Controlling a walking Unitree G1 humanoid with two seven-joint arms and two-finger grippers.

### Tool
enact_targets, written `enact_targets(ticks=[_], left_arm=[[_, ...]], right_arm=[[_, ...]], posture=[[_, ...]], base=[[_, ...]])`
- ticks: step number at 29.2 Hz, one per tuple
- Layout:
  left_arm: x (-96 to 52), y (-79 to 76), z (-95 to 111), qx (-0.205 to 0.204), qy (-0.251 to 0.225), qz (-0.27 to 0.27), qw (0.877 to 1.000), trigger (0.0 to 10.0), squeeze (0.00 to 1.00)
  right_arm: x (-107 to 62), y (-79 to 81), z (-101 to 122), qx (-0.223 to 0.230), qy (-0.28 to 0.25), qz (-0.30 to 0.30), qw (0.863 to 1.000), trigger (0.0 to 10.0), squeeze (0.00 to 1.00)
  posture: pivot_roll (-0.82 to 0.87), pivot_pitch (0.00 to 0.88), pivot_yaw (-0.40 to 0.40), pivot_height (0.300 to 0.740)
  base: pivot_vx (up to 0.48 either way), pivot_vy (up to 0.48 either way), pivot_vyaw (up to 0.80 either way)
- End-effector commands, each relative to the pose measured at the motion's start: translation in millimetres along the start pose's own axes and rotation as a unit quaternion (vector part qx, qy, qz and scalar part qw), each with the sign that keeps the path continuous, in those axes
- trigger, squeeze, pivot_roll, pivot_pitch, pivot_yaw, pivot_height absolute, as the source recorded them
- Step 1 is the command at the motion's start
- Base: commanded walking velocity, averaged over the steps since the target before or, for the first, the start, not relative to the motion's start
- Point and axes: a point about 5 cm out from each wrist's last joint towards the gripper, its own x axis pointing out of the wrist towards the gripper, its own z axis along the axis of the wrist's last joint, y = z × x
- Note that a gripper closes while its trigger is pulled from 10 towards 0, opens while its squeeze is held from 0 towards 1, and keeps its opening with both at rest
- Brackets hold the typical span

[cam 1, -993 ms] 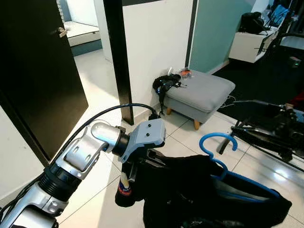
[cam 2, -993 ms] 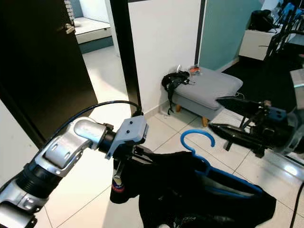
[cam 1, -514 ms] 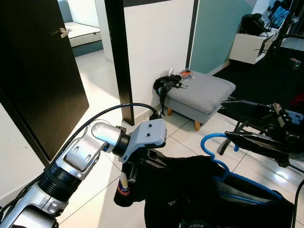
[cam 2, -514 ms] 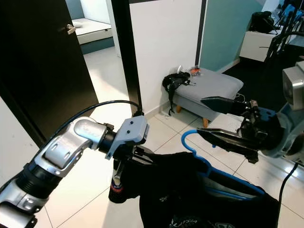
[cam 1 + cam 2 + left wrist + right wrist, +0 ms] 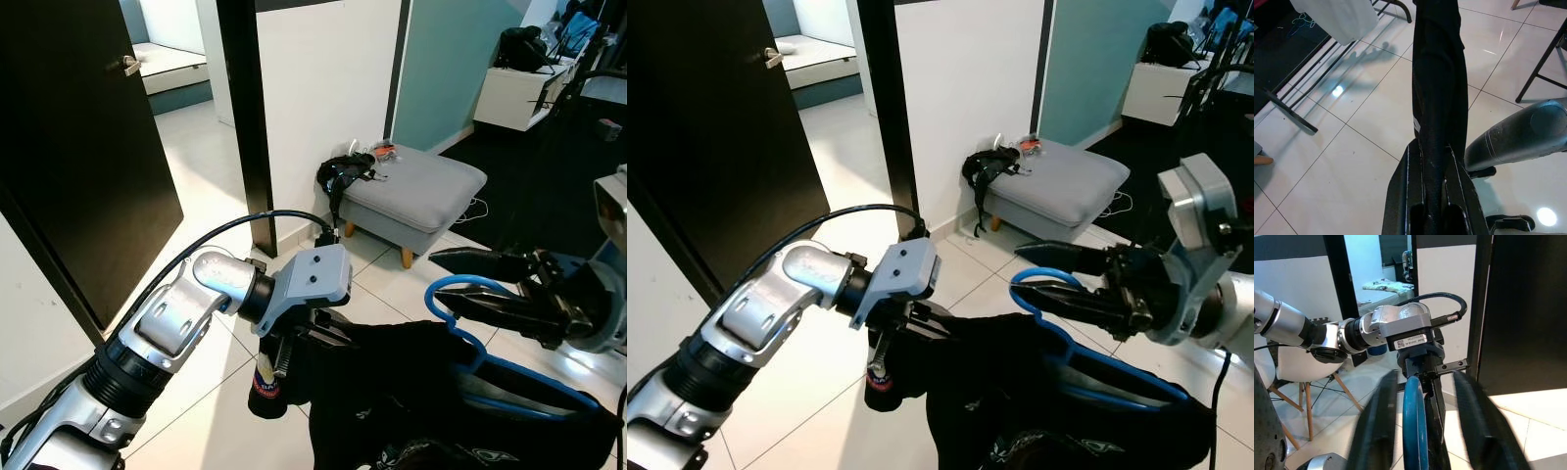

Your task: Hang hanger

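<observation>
**A:** Where does the hanger stand, and who has it?

**B:** The blue hanger (image 5: 1087, 357) lies across the middle of the head views with a black garment (image 5: 431, 392) draped over it. The left claw (image 5: 294, 348) is clamped on one end of the garment-covered bar; the left wrist view looks straight down the dark cloth pinched between its two black fingers (image 5: 1400, 196). The right claw (image 5: 1058, 284) is parted, its fingers straddling the hook (image 5: 1413, 421) without yet pressing it, at about three o'clock from the left claw.

**A:** How should the robot do this step well?

**B:** Judging from the frames, the hook sits centred between the fingers, so the right claw should pinch shut squarely on the hook's curve before the left lets go. The hook looks like smooth rounded plastic, likely slippery, so a grip low on the neck would probably resist twisting better than one on the crown.

**A:** And the materials around it?

**B:** The garment is soft, matte black and limp, with small white print near its lower edge; its weight may tip the hanger. Below is glossy white tiled floor (image 5: 206, 196). At twelve o'clock stands a padded grey footstool (image 5: 416, 191) on short wooden legs.
</observation>
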Motion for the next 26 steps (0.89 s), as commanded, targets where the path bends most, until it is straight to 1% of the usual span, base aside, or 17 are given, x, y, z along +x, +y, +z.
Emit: enact_targets(ticks=[1,10,13,14,15,16,21,22,25,26], left_arm=[[4.2,-0.2,8.0,0.010,-0.015,-0.007,1.000,10.0,0.00],[4.8,0.1,10.9,0.015,-0.024,-0.005,1.000,10.0,0.00],[5.3,1.2,12.8,0.013,-0.035,-0.001,0.999,10.0,0.00],[5.2,1.0,14.4,0.005,-0.048,-0.007,0.999,10.0,0.05],[5.2,1.0,14.4,0.005,-0.048,-0.007,0.999,10.0,0.05],[4.7,1.6,15.7,-0.008,-0.060,-0.009,0.998,10.0,1.00],[0.9,4.4,15.6,-0.018,-0.073,-0.005,0.997,10.0,1.00],[-1.1,5.6,15.5,-0.018,-0.075,-0.003,0.997,10.0,1.00],[-13.9,13.4,16.6,-0.020,-0.085,0.019,0.996,10.0,1.00],[-13.9,13.4,16.6,-0.020,-0.085,0.019,0.996,10.0,1.00]], right_arm=[[4.2,1.1,-0.2,0.002,0.004,0.007,1.000,0.0,0.00],[3.3,0.9,-1.2,0.001,0.009,0.003,1.000,0.0,0.00],[3.2,0.5,-1.2,0.001,0.009,0.000,1.000,0.0,0.00],[3.0,0.0,-1.1,0.000,0.009,-0.002,1.000,0.0,0.00],[3.0,0.0,-1.1,0.000,0.009,-0.002,1.000,0.0,0.00],[2.7,-0.4,-0.7,-0.001,0.009,-0.004,1.000,0.0,0.00],[0.6,-1.5,2.2,-0.007,0.011,-0.009,1.000,0.0,0.00],[-0.5,-1.7,3.1,-0.009,0.013,-0.010,1.000,0.0,0.00],[-7.9,-2.1,8.2,-0.019,0.026,-0.017,0.999,0.0,0.00],[-7.9,-2.1,8.2,-0.019,0.026,-0.017,0.999,0.0,0.00]], posture=[[0.09,0.000,0.029,0.740],[0.09,0.000,0.030,0.740],[0.09,0.000,0.030,0.740],[0.09,0.000,0.030,0.740],[0.09,0.000,0.030,0.740],[0.08,0.000,0.030,0.740],[0.08,0.000,0.031,0.740],[0.08,0.000,0.031,0.740],[0.08,0.000,0.031,0.740],[0.08,0.000,0.031,0.740]], base=[[0.000,0.000,0.00],[0.000,0.000,0.00],[0.000,0.000,0.00],[0.000,0.000,0.00],[0.000,0.000,0.00],[0.000,0.000,0.00],[0.000,0.000,0.00],[0.000,0.000,0.00],[0.000,0.000,0.00],[0.000,0.000,0.00]])
